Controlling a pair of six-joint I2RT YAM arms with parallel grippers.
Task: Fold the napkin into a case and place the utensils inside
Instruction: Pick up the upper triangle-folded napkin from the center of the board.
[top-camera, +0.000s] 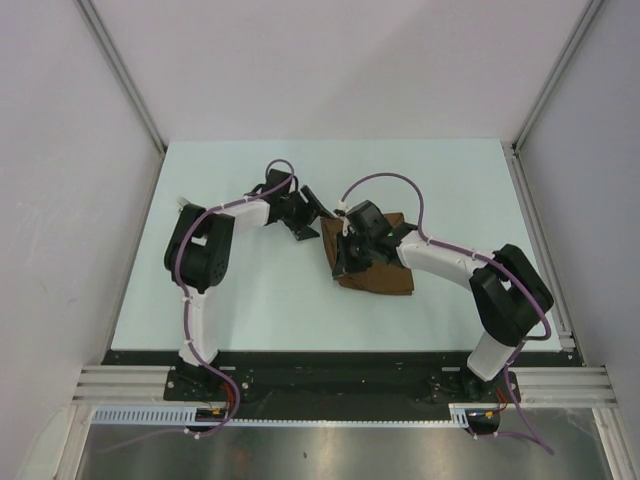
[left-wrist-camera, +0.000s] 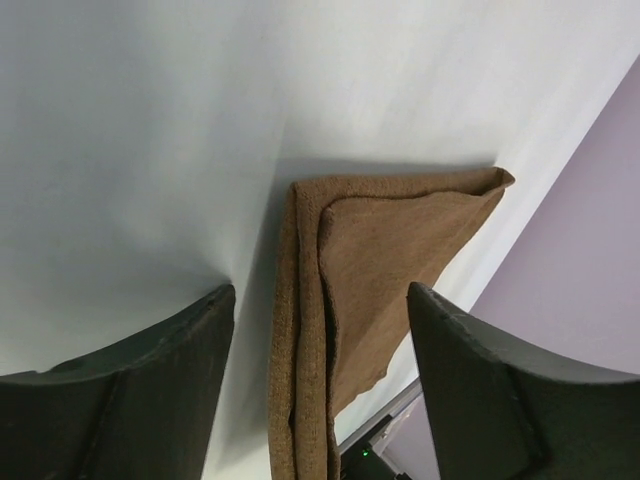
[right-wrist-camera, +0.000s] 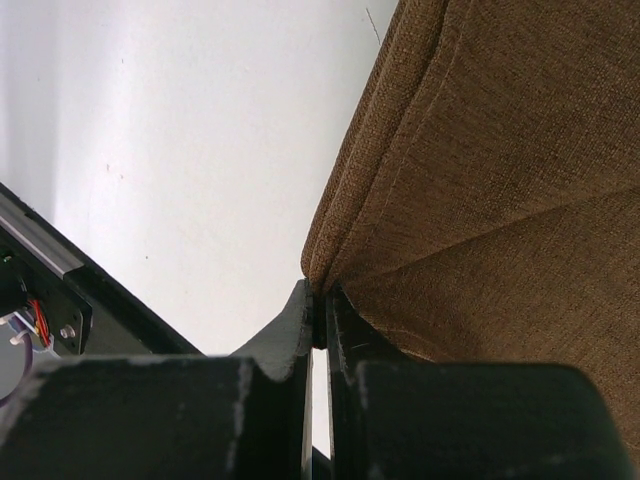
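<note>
The left claw (top-camera: 303, 215) hangs low over the counter (top-camera: 250, 310) just left of its middle. Its jaws are wide and hold nothing, and they are aimed at the napkin's far-left corner. From its wrist, the folded napkin (left-wrist-camera: 345, 300) lies between the two fingers (left-wrist-camera: 150, 400) and beyond them, with neither finger touching it. The layered fold edge runs toward the camera, so the claw looks lined up to take that edge or corner for the next fold.

The napkin sits a little right of the counter's middle, its near-left corner held up, folded into a smaller stacked shape but not yet a narrow case. The right claw (top-camera: 345, 263) is closed tight at the napkin's left edge. Its tips meet on the stacked layers and appear to pinch them, probably to stop the fold springing open.

Mostly bare counter stretches left and toward the far edge, which gives the left arm free room. Between the claws the gap is tight, so any swing right risks a knock. Utensils show in part at the counter's left side, by the left arm.
</note>
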